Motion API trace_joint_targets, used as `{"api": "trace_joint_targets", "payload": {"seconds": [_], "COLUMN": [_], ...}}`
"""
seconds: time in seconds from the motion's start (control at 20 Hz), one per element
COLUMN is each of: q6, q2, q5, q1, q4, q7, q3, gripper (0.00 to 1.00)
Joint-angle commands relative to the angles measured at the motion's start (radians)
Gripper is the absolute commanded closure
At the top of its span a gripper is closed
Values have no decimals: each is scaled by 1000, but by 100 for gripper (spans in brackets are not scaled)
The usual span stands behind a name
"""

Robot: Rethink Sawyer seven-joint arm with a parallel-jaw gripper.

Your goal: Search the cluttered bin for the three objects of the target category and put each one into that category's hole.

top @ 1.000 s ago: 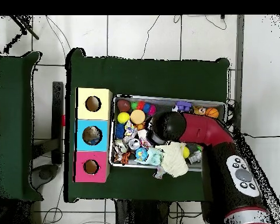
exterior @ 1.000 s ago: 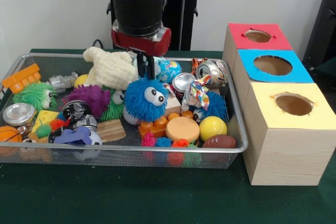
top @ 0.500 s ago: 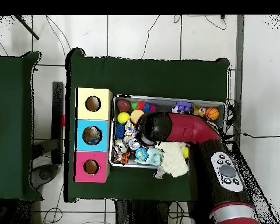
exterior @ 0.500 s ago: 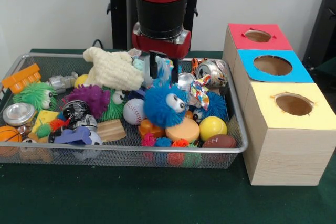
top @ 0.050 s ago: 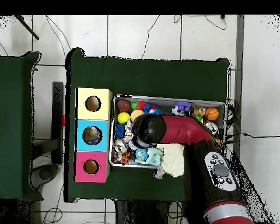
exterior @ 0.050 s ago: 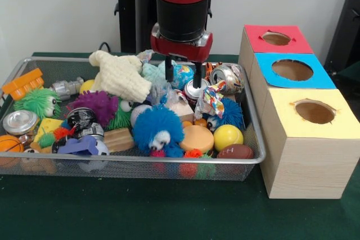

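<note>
**Blue fuzzy toy lies loose in the bin, gripper empty above**

The gripper (exterior @ 0.050 s ago: 183, 73) hangs over the back of the wire bin (exterior @ 0.050 s ago: 254, 122) with its two fingers spread apart and nothing between them. The blue fuzzy toy (exterior @ 0.050 s ago: 158, 130) lies below the gripper and nearer the camera, a little to its left in the front view, resting on the clutter by the bin's front rim, clear of the fingers. Just right of the toy sits an orange disc (exterior @ 0.050 s ago: 196, 137), and a crushed can (exterior @ 0.050 s ago: 227, 77) lies just right of the gripper. The three boxes, red (exterior @ 0.050 s ago: 277, 39), blue (exterior @ 0.050 s ago: 292, 70) and yellow (exterior @ 0.050 s ago: 314, 112), stand right of the gripper, outside the bin.

The front view shows the fingers and the toy plainly. In the overhead view the arm (top @ 0.050 s ago: 183, 132) covers the gripper and much of the bin's middle, but all three holes show from above.
</note>
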Motion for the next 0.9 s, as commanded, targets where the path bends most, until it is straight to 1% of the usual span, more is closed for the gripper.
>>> {"api": "trace_joint_targets", "payload": {"seconds": [0.05, 0.3, 0.6, 0.75, 0.9], "q6": [-122, -178, -176, -184, -215], "q2": [52, 105, 108, 118, 134], "q5": [-21, -51, -87, -101, -121], "q1": [-7, -39, -89, -110, -143], "q4": [7, -5, 4, 17, 55], "q7": [107, 54, -35, -56, -82], "q3": [-33, -32, -27, -14, 14], "gripper": [0, 0, 0, 0, 0]}}
